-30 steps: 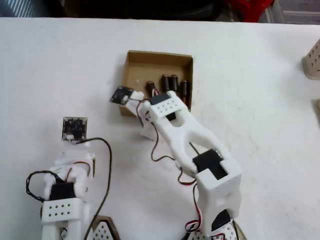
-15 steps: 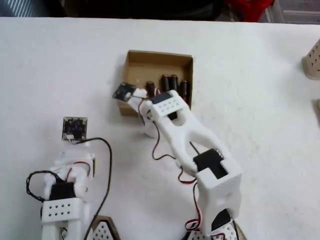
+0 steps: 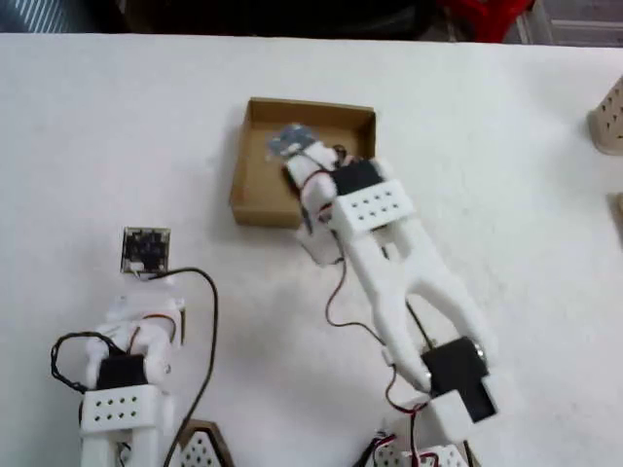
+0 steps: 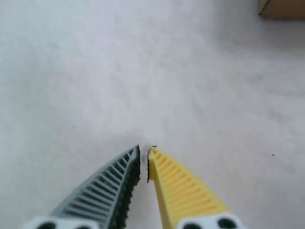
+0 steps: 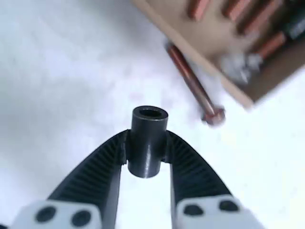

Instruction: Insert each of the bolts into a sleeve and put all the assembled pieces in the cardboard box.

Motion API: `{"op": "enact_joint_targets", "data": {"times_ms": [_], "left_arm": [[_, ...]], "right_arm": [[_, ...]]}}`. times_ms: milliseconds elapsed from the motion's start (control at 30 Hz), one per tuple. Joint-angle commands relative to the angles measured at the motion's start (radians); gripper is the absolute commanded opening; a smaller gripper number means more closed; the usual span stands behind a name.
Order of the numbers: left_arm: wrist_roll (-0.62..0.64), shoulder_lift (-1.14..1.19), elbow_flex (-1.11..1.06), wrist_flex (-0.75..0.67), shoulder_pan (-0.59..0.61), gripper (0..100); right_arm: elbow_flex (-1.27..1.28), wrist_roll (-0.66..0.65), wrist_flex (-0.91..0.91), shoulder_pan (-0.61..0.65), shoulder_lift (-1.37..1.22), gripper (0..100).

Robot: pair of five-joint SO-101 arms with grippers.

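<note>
Right gripper (image 5: 147, 139) squeezes one black sleeve (image 5: 149, 125) between its two black fingers, over the white table (image 5: 57, 57).

One copper bolt (image 5: 190, 81) lies flat on the table, just beside the outer wall of the cardboard box (image 5: 217, 36). It is near the sleeve but not touching it. Inside the box about four copper shafts (image 5: 259, 16) show, but they are blurry and cut off, so the count is not sure. From above, the right arm (image 3: 389, 253) lies across part of the box and hides what is inside. The left gripper (image 4: 144, 161) sits over bare table, apart from the box. Its grey and yellow fingers are pressed together, holding nothing.
</note>
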State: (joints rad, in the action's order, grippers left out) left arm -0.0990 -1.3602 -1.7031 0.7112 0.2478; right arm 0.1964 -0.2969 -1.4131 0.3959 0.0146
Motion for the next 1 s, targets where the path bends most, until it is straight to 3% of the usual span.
{"op": "enact_joint_targets", "data": {"times_ms": [0,600,800,967], "left_arm": [[-0.009,-0.015,0.043,-0.002,-0.010,7],[0.000,-0.016,0.051,-0.018,-0.016,7],[0.176,-0.016,0.052,-0.146,-0.024,7],[0.250,-0.010,0.081,-0.161,-0.182,7]], "right_arm": [[0.063,0.006,-0.030,-0.125,0.101,1.7],[0.635,0.003,0.325,-0.545,0.406,1.7],[0.804,0.009,0.443,-0.694,0.539,1.7],[0.891,0.009,0.499,-0.792,0.562,1.7]]}}
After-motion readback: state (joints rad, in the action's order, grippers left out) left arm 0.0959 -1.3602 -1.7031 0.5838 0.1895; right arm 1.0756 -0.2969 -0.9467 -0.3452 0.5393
